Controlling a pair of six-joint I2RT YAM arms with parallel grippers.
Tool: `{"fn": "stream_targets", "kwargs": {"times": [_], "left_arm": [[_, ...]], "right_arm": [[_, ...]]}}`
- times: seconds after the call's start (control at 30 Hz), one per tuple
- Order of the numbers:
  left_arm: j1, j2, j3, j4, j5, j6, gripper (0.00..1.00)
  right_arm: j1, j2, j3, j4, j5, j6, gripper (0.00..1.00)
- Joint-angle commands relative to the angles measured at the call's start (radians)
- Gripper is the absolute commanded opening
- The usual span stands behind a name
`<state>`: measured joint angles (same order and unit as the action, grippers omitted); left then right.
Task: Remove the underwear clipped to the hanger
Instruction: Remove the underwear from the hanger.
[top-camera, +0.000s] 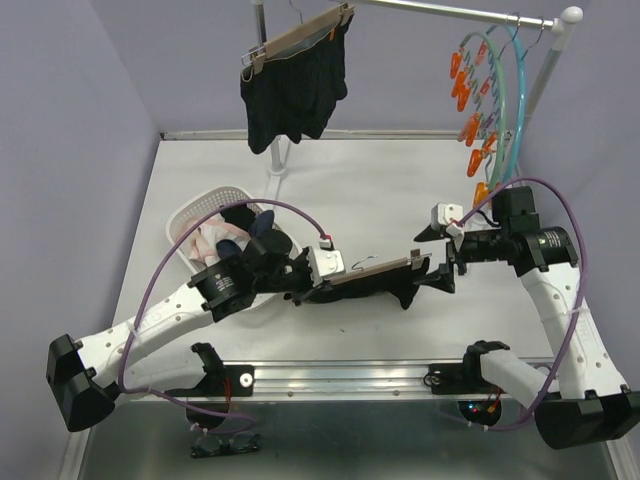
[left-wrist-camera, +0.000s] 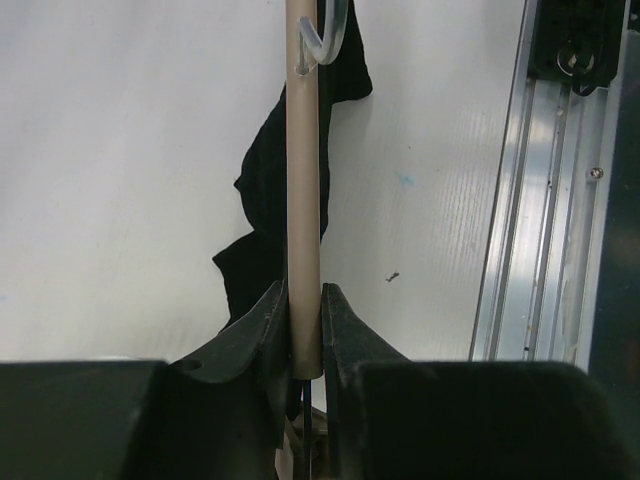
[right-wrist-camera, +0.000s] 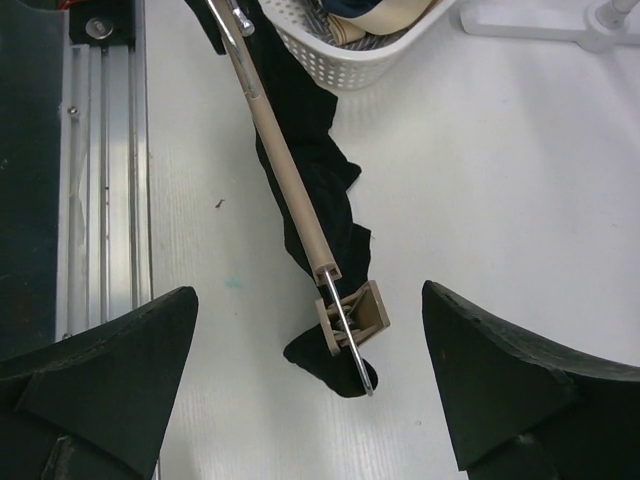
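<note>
Underwear on the held hanger (right-wrist-camera: 315, 160): plain black, as we see it.
Hanger bar (right-wrist-camera: 290, 180): we make it tan, its wire clip silver.
Shorts on the rail (top-camera: 295, 95): we see plain black.
Basket (top-camera: 200, 200): white, with lattice walls.
Pegs (top-camera: 463, 95): we see orange.
Table (top-camera: 380, 180): white.

White table (top-camera: 400, 190) bears a white basket (top-camera: 203, 208) and, seemingly, draped black underwear (top-camera: 388, 289)

White mesh basket (top-camera: 190, 212) on the table (top-camera: 380, 190), metal rail (top-camera: 450, 11) overhead.
</note>
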<state>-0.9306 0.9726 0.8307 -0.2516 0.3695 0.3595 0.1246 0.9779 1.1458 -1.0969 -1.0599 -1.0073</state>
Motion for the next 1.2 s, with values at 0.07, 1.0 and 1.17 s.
{"fn": "stream_targets", "kwargs": {"times": [0.07,1.0,1.17], "left_arm": [[-0.007,-0.037,0.019,0.025,-0.001,0.042,0.0],[-0.014,-0.028,0.022,0.043,-0.003,0.035,0.0],[-0.014,-0.028,0.027,0.057,0.005,0.03,0.0]], "right_arm": [[-0.006,0.045,0.028,-0.138,-0.032,-0.16,0.93],[-0.006,0.047,0.017,-0.106,-0.046,-0.163,0.01],[-0.006,0.033,0.058,-0.055,-0.038,-0.074,0.01]]}}
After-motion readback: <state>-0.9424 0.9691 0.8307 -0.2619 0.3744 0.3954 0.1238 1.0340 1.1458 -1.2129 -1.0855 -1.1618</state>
